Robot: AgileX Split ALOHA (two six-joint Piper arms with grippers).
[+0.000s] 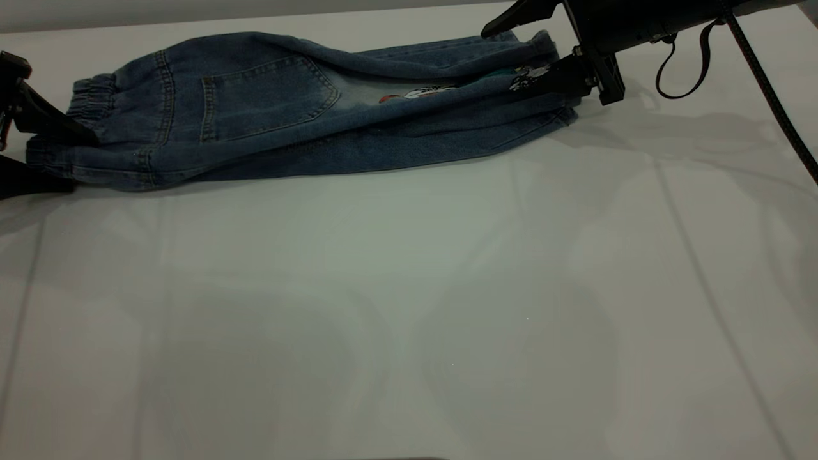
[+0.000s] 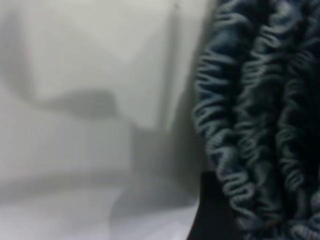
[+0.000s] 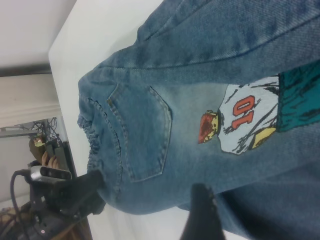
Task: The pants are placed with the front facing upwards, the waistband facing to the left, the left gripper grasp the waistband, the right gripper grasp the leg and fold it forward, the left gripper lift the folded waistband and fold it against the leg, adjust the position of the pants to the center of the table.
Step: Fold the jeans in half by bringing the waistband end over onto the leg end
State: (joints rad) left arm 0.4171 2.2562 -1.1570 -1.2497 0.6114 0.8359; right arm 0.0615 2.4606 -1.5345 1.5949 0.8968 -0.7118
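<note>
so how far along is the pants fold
Done: the lengthwise fold, since the pants lie doubled, back pocket up. Now: the left gripper at the waistband, the right gripper at the leg hems. Left: folding waistband to leg and centering; they lie at the table's far edge.

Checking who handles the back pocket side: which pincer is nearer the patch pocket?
Left. The left pincer sits at the waistband, just beyond the patch pocket. The right pincer is at the leg hem end of the pants, farther from the pocket.
</note>
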